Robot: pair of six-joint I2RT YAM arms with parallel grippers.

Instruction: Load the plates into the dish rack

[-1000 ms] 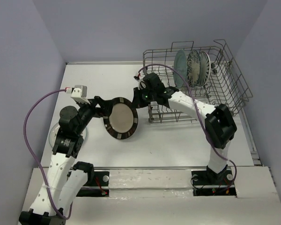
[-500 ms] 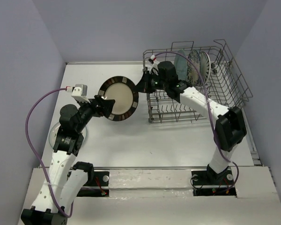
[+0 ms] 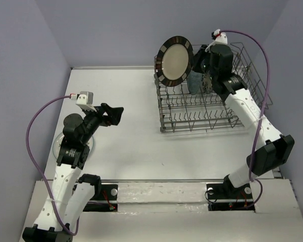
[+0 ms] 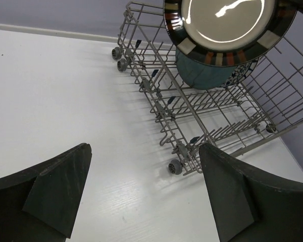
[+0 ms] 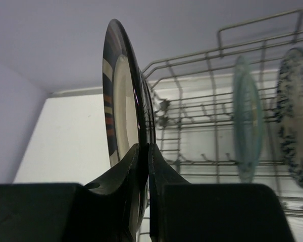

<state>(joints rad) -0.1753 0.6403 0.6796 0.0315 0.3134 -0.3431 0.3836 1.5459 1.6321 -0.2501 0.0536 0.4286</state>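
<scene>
Gripping one brown-rimmed cream plate (image 3: 175, 59) by its edge in the closed right end effector (image 5: 144, 148), upright above the left end of the single dish rack (image 3: 199, 112). Inside, counting three standing: one teal plate (image 5: 247, 121), one blue-floral plate (image 5: 293, 126), one white patterned plate. Holding the left end effector (image 4: 146, 194) wide open, empty, over the surface (image 3: 131, 146).

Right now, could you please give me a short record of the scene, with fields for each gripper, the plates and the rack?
left gripper: open, empty, above the table
right gripper: shut on the edge of the dark-rimmed plate
held plate: upright, raised over the rack's left part, apparently not yet between the tines
rack: on the table's far right side
already in rack: teal plate, blue-flowered plate and white patterned plate, standing upright next to each other
</scene>
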